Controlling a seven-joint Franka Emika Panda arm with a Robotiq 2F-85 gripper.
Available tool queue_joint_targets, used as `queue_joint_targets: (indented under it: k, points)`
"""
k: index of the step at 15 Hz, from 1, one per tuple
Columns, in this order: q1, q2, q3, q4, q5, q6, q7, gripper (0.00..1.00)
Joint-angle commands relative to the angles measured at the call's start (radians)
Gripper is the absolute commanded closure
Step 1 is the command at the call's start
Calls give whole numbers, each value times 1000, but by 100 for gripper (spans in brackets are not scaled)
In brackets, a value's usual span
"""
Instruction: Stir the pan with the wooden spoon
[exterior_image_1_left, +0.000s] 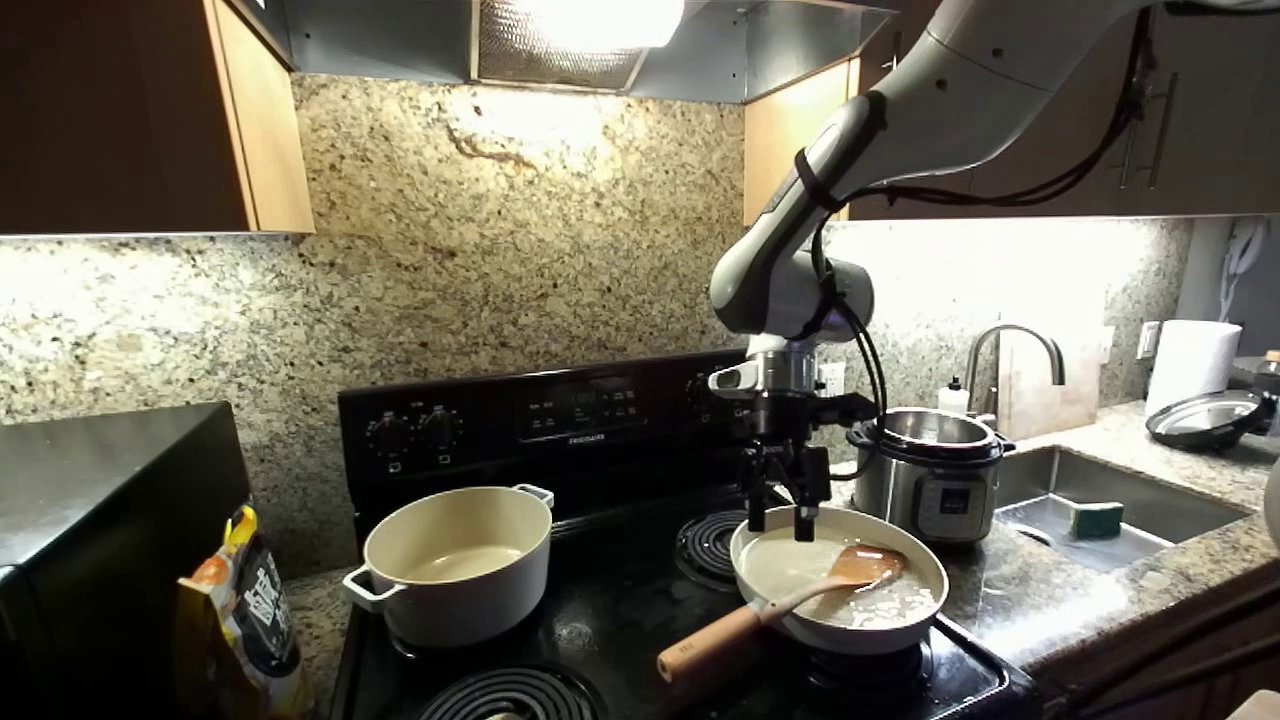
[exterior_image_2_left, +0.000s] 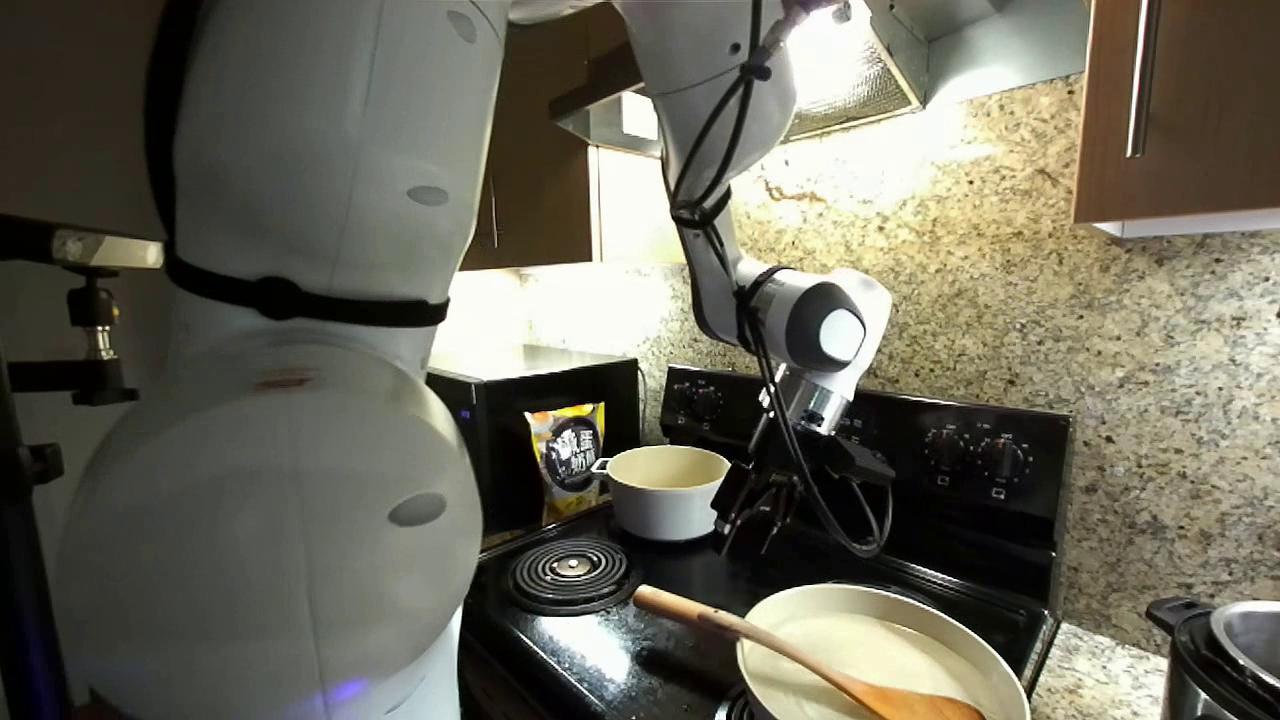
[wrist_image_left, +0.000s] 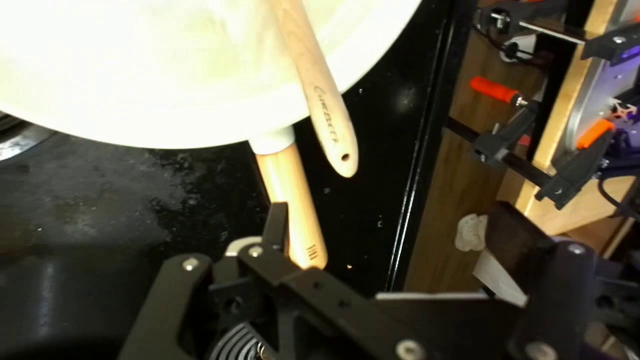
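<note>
Task prog.: some done, rest hard to say. The wooden spoon (wrist_image_left: 320, 95) is in the pan (exterior_image_1_left: 862, 640). Its wide end lies inside, & looks like it sits in the pale wet stuff (exterior_image_2_left: 890, 645); can't tell if it touches the bottom. Its stick goes over the rim & ends just beside the pan's handle (exterior_image_1_left: 712, 641). So the spoon-in-pan bit is OK. The pan sits on the stove (exterior_image_1_left: 610, 635), w/ the big cream pot (exterior_image_1_left: 462, 605) well apart from it.

The end effector (exterior_image_1_left: 781, 528) hangs up over the stove, near the pan. It is spread wide w/ nothing in its grip, & the spoon is not touched in any view. So no stirring rn.

What's left? Can't tell for sure, b/c a spoon lying in a pan looks the same w/ the stir done or not. If not done: prob. go to the stick, pinch it, push the spoon round & round in the wet stuff, then let go. If done: prob. only the arm moving off is left. Either way, no spill shows on the bit of stove by the pan, AFAICT.
</note>
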Motion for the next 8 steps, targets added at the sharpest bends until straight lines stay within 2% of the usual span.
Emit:
queue_joint_targets:
  k: [1, 3, 4, 8]
  points:
    - [95, -149, -75, -184, 33, 224, -72, 0]
    - [139, -186, -100, -255, 14, 360, -69, 0]
    - [149, -109, -118, -155, 9, 251, -28, 0]
    - [177, -114, -141, -165, 6, 263, -26, 0]
